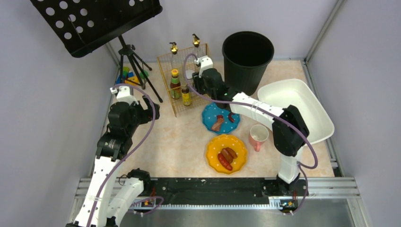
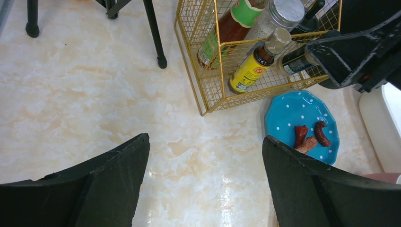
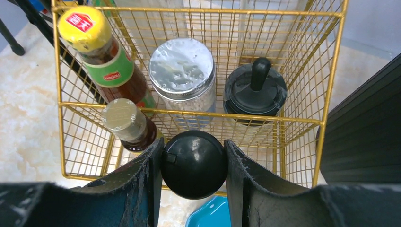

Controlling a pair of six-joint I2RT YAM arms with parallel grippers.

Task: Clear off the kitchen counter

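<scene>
Under both arms spreads the kitchen counter [image 1: 165, 142], beige marble filling the cell floor. At its 12 o'clock stands a gold wire rack [image 3: 189, 112], where the right gripper [image 3: 194, 147] is clamped on a black-capped bottle [image 3: 194, 170]. At 9 o'clock the left gripper [image 2: 205, 139] hangs with fingers spread, holding nothing. A blue plate [image 1: 210, 113] lies near centre.
</scene>
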